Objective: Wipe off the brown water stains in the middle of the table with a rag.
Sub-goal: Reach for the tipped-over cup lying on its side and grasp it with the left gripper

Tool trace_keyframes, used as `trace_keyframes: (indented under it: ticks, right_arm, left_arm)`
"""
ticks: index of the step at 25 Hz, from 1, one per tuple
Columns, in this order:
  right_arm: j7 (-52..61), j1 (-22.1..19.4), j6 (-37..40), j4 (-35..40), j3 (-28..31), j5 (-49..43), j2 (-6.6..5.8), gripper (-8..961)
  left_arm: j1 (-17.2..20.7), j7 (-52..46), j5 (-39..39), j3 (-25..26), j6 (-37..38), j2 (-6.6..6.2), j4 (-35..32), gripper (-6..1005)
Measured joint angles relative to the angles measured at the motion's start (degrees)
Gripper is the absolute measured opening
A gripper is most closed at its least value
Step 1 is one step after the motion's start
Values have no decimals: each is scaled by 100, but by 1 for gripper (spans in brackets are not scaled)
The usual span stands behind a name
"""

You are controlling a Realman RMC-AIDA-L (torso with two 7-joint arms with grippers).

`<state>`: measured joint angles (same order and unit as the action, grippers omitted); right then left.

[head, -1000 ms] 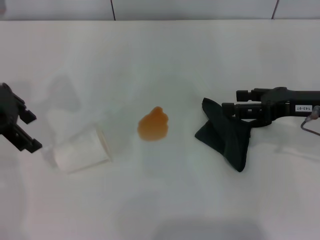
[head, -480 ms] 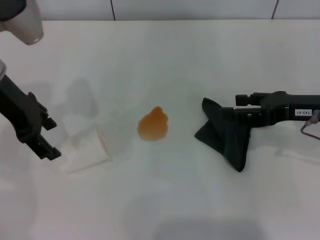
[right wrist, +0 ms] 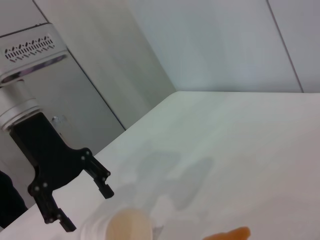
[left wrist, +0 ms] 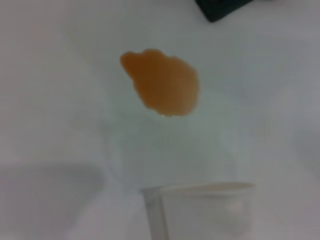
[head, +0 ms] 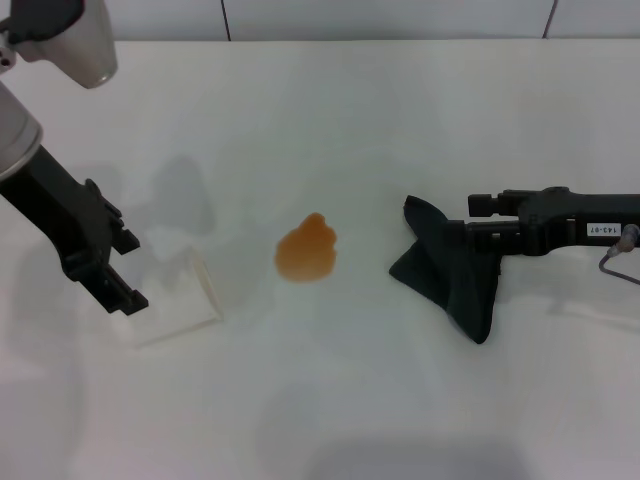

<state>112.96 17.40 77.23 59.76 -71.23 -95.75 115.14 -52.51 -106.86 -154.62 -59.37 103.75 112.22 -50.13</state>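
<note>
The brown water stain (head: 307,250) is an orange-brown blotch in the middle of the white table (head: 330,110). It also shows in the left wrist view (left wrist: 162,86) and at the edge of the right wrist view (right wrist: 227,234). The dark rag (head: 455,272) lies crumpled right of the stain; a corner of it shows in the left wrist view (left wrist: 220,7). My right gripper (head: 477,220) reaches in from the right, open, with its fingers at the rag's right edge. My left gripper (head: 125,268) is open and empty at the left, just beside the cup; it also shows in the right wrist view (right wrist: 85,207).
A translucent white cup (head: 170,298) lies on its side left of the stain, its mouth toward the stain; it also shows in the left wrist view (left wrist: 200,207) and the right wrist view (right wrist: 127,225). A wall runs along the table's far edge.
My left arm has swung in from the left edge to the cup's left side. My right gripper has sunk slightly toward the rag. Rag, stain and cup have not moved.
</note>
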Motion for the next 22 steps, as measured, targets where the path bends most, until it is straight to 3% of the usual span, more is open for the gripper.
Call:
trace_keyframes:
  ticks: [22]
  right_arm:
    - [-29, -18, 46, -35, -5, -6, 0, 824]
  left_arm:
    - [-6, -16, -188, -206, -370, 212, 136, 858]
